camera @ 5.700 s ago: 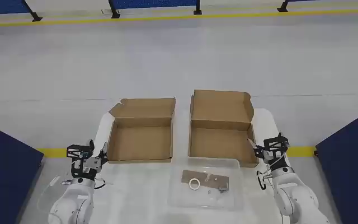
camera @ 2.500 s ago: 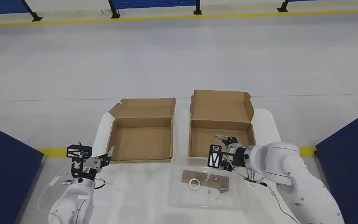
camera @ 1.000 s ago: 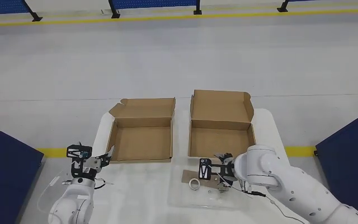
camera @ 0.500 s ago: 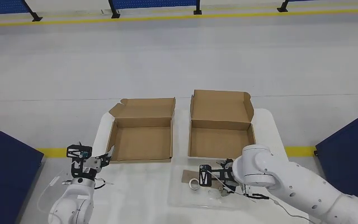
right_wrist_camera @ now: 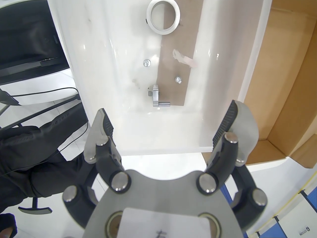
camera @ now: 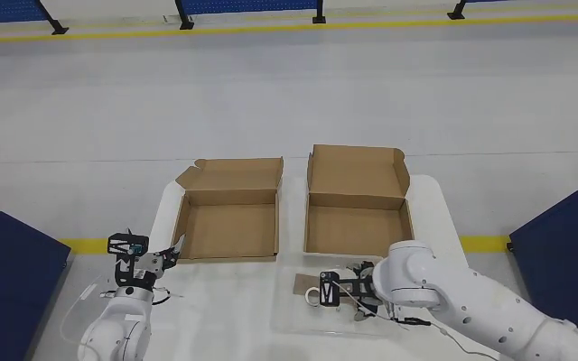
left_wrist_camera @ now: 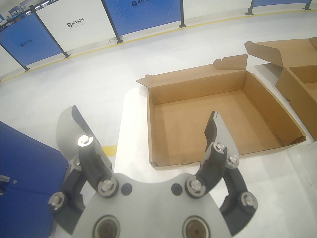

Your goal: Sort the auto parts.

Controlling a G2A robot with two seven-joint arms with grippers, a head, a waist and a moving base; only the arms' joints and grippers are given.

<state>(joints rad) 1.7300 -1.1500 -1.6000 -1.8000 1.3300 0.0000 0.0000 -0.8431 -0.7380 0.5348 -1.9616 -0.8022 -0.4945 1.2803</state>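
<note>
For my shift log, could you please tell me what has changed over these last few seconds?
The right gripper swung from beside the right box inward to over the tray; it is open and holds nothing. The left gripper, the left box and the ring stayed put.

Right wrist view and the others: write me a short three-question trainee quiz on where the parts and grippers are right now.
1. True or false: the right gripper has its fingers spread open above the clear tray.
2. The white ring lies: A) in the tray; B) on the bare table; C) between the fingers.
3. Fill in: the cardboard box facing the left gripper holds ___ parts.
Key: 1 true; 2 A; 3 no.
</note>
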